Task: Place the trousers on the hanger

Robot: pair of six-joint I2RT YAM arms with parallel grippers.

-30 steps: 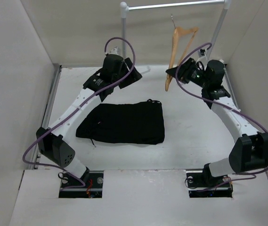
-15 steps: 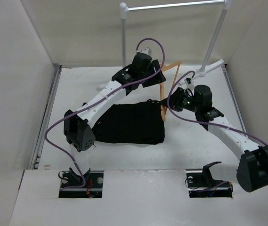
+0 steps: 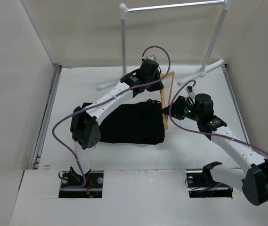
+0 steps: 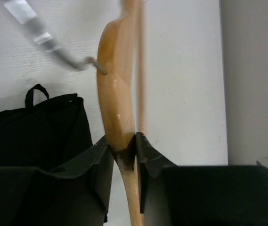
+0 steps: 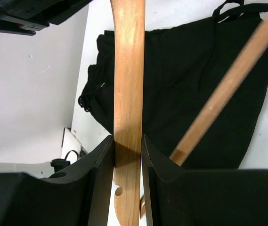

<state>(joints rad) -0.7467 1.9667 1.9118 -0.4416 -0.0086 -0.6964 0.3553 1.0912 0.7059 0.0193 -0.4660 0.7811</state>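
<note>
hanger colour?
Light tan wood, plain with no pattern. The hanger shows best in the right wrist view.

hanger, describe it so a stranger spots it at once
On the white table, find the black trousers near the silver rack. Along their right edge is the hanger, pinched by the left tool and right tool: the only tan wooden thing.

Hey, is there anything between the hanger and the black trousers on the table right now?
Nothing visible stands between them. The hanger is clamped by both the left gripper and the right gripper. In the top view it sits right at the right edge of the trousers, with no other object in the way.
</note>
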